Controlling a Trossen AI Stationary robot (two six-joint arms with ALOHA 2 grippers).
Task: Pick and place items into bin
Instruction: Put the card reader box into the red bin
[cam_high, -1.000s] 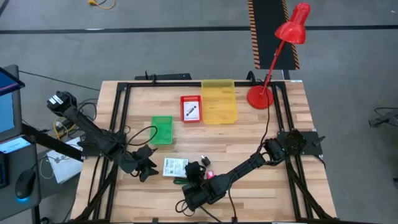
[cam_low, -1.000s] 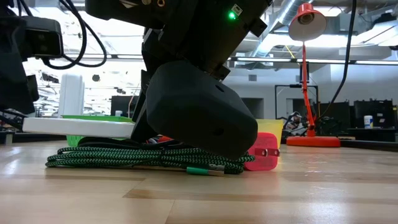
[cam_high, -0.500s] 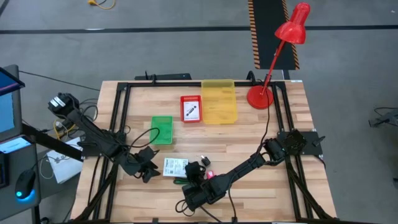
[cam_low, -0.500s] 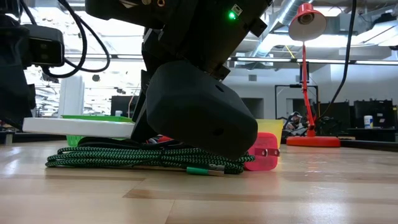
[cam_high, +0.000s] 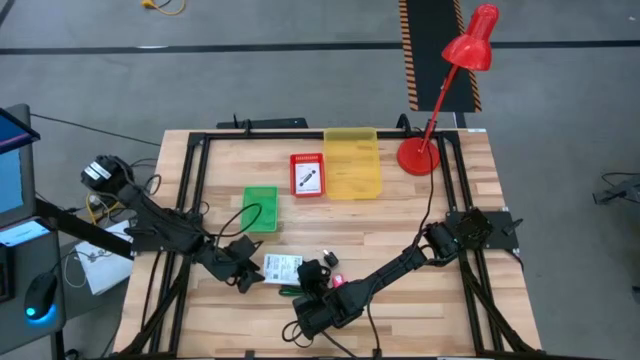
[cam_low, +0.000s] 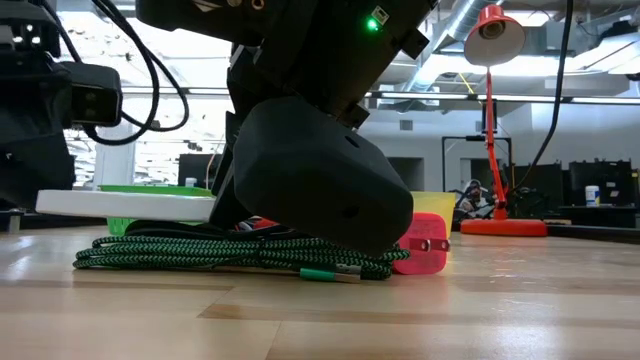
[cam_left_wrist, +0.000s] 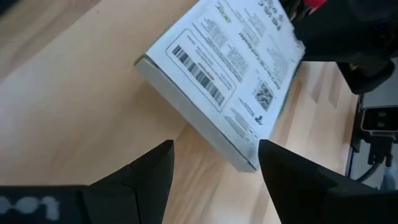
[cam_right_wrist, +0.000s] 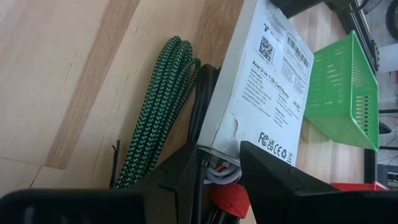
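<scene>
One white box (cam_left_wrist: 227, 78) just ahead of open left tool (cam_left_wrist: 214, 171).

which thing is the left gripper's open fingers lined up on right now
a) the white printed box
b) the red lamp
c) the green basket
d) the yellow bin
a: in the left wrist view the left gripper has its open fingers set apart just short of the white printed box, with the box's edge facing the gap.
</scene>
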